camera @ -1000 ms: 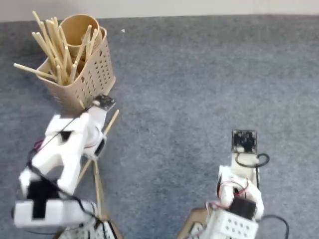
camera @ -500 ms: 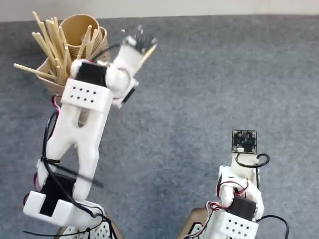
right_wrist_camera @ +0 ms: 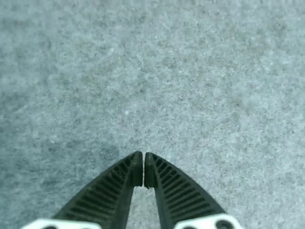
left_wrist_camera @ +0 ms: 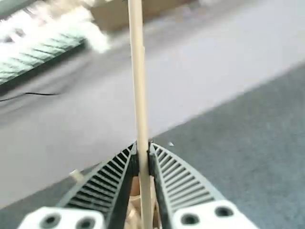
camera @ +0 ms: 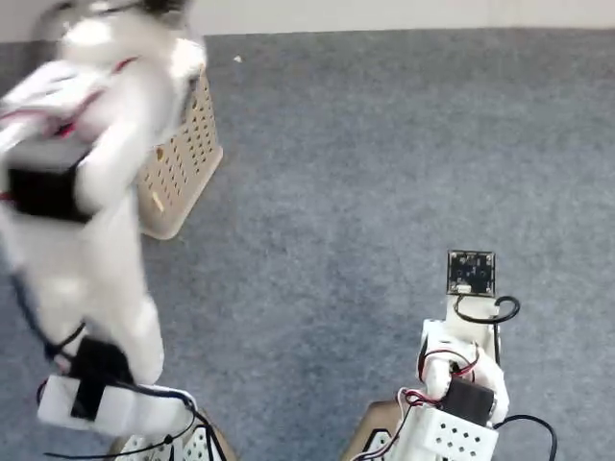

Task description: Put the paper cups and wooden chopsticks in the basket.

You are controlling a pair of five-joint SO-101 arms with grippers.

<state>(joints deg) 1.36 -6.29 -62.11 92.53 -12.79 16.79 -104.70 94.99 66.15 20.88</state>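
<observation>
My left arm (camera: 96,144) is raised high over the far left of the table and covers most of the tan perforated basket (camera: 183,163). In the left wrist view my left gripper (left_wrist_camera: 142,148) is shut on two wooden chopsticks (left_wrist_camera: 137,71), which stick straight out past the fingertips. The cups and other chopsticks in the basket are hidden behind the arm. My right gripper (right_wrist_camera: 143,164) is shut with nothing in it, just above bare grey carpet. The right arm (camera: 466,355) sits at the near right.
Grey carpet (camera: 384,144) covers the table. A pale wall strip (camera: 384,14) runs along the far edge. Both arm bases stand at the near edge.
The left arm has swung up from the near left, with the chopsticks in its gripper, to above the basket, and now hides the basket's contents. The right arm has not moved.
</observation>
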